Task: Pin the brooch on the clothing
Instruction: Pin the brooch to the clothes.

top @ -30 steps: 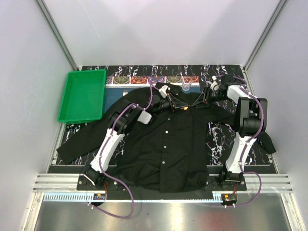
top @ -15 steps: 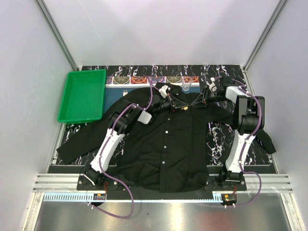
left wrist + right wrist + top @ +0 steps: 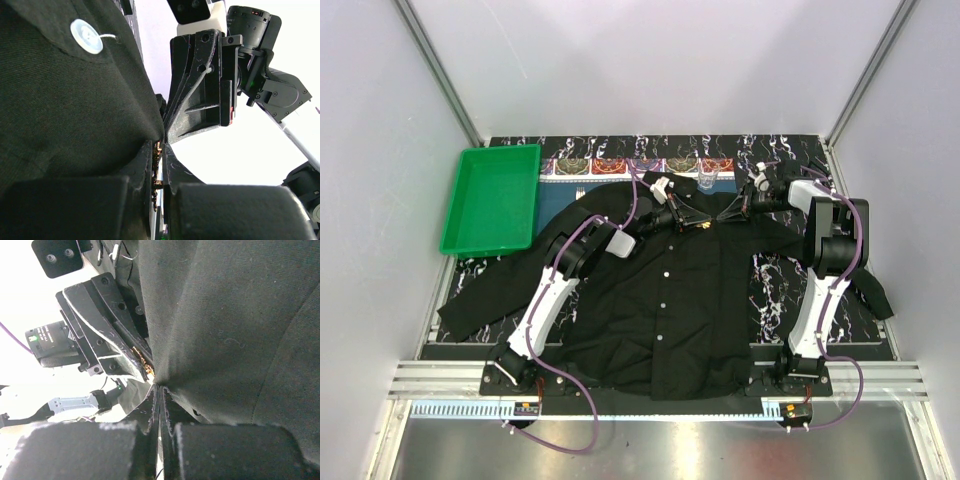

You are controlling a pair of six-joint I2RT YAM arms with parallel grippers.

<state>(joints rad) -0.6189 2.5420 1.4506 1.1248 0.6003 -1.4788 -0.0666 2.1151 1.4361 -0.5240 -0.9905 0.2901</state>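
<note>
Both sets of jaws closed high on the shirt: the left gripper clamps the brooch, the right gripper pinches fabric just beside it.

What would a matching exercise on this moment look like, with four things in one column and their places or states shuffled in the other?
Things:
1. green tray
2. brooch
3. right claw
4. clear glass

Places or states:
A. shut, pinching the black shirt
B. at the table's far edge, beyond the collar
C. far left, next to the shirt's sleeve
D. gripped in the shut left claw

Pairs: 1-C, 2-D, 3-A, 4-B
</note>
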